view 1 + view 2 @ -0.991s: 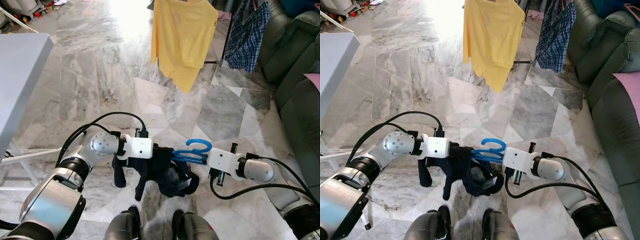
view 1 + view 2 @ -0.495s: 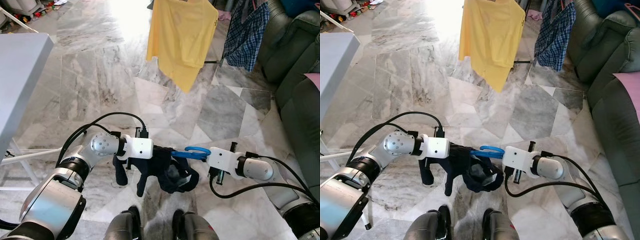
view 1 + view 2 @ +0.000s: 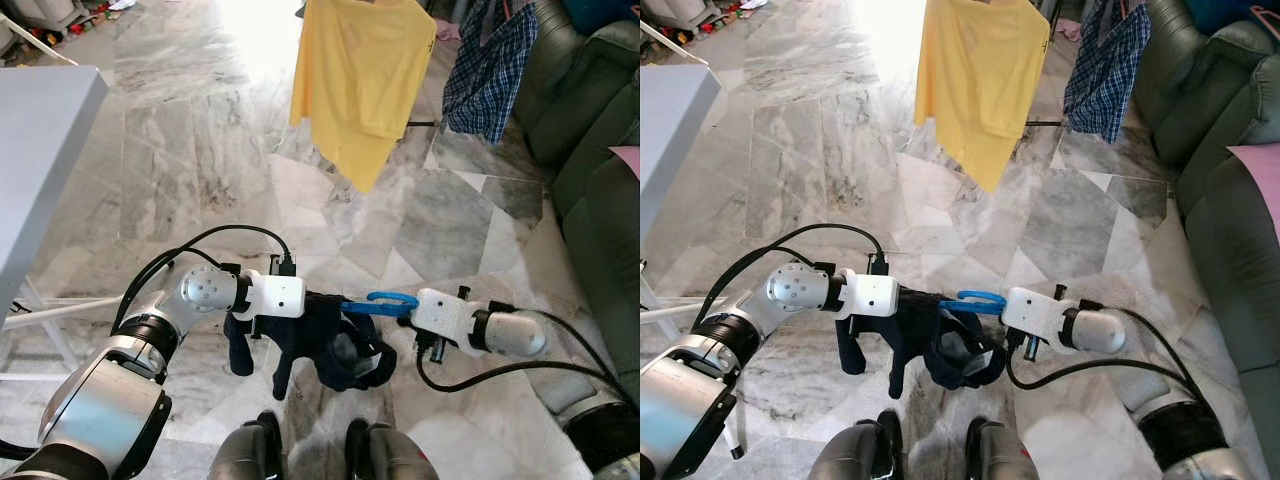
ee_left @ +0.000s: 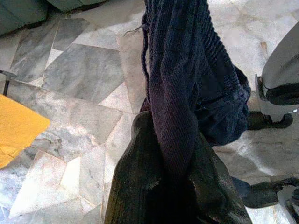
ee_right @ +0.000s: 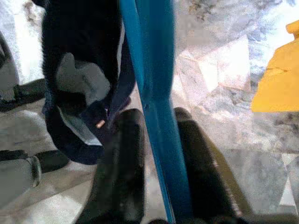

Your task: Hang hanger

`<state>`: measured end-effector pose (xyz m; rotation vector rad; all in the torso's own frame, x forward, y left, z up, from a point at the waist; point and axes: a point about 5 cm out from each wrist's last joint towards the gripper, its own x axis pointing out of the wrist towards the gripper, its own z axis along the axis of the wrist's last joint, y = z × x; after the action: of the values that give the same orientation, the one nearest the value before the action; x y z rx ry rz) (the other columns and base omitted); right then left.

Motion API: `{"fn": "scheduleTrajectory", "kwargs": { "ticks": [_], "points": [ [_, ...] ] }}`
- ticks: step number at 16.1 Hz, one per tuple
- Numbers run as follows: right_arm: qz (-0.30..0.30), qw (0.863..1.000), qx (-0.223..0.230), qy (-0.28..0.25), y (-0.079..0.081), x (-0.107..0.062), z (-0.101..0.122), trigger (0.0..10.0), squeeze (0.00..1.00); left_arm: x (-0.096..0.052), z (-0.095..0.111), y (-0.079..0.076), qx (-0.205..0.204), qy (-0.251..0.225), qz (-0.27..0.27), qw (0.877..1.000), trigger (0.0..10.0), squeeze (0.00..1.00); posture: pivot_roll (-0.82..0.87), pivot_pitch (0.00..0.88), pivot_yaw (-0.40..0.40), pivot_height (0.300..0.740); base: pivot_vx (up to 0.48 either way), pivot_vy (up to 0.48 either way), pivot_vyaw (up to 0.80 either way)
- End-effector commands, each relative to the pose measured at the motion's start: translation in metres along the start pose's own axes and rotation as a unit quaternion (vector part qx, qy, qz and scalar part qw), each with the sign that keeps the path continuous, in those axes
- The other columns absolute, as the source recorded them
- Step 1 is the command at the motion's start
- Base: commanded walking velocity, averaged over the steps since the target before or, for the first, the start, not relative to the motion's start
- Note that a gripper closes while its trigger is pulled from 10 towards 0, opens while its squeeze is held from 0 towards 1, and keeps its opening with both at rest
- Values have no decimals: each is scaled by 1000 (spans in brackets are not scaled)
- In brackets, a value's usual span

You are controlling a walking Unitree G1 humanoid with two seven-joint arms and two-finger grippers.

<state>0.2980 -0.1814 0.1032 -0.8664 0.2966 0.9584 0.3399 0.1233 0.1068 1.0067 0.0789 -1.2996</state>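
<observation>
A dark navy garment [image 3: 320, 340] hangs between my two arms, low over the marble floor. My left gripper [image 3: 318, 303] is shut on one side of the garment; the left wrist view has the knit cloth [image 4: 180, 93] pinched between the fingers [image 4: 140, 186]. A blue plastic hanger [image 3: 380, 303] runs into the garment from the right. My right gripper [image 3: 395, 306] is shut on the hanger; in the right wrist view the blue bar [image 5: 156, 107] passes between its black fingers [image 5: 124, 172].
A yellow shirt [image 3: 360, 80] and a blue plaid shirt [image 3: 490, 75] hang ahead on a rack. A dark green sofa [image 3: 590, 170] lines the right side. A grey table [image 3: 40, 160] stands on the left. My feet [image 3: 315, 450] are below the garment.
The blue hanger has turned from showing its loop face-on to lying nearly edge-on. The right gripper rose slightly with it. The left arm holds its place.
</observation>
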Motion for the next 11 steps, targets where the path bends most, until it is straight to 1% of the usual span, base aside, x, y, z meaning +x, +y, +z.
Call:
{"fn": "scheduleTrajectory", "kwargs": {
  "ticks": [1,2,4,6,8,9,10,11],
  "points": [
    [4,1000,6,-16,-10,-14,8,10000,1000,-5,-6,1,-6,17,6,1000,0,0,-163,230,44,740,0,0,0],
    [3,1000,5,-16,-12,-16,9,10000,1000,-6,-7,1,-6,19,7,1000,0,0,-163,230,44,740,0,0,0],
    [-21,1000,-4,1,-25,-28,5,10000,1000,-10,-11,2,-12,28,13,999,0,0,-168,226,48,740,0,0,0],
    [-45,998,2,38,-33,-42,-9,10000,1000,-16,-19,-1,-26,46,23,998,0,0,-178,221,48,740,0,0,0],
    [-62,996,15,63,-33,-51,-20,10000,1000,-21,-26,-1,-41,59,40,997,0,0,-183,224,48,740,0,0,0],
    [-70,995,21,68,-32,-52,-24,10000,1000,-23,-28,-1,-51,62,50,995,0,0,-183,224,48,740,0,0,0],
    [-85,993,35,72,-32,-53,-28,10000,1000,-25,-30,0,-57,65,61,994,0,0,-183,227,48,740,0,0,0],
    [-87,992,66,55,-25,-50,-28,10000,1000,-30,-32,4,-80,65,90,991,0,0,-182,232,50,740,0,0,0]
  ]
}}
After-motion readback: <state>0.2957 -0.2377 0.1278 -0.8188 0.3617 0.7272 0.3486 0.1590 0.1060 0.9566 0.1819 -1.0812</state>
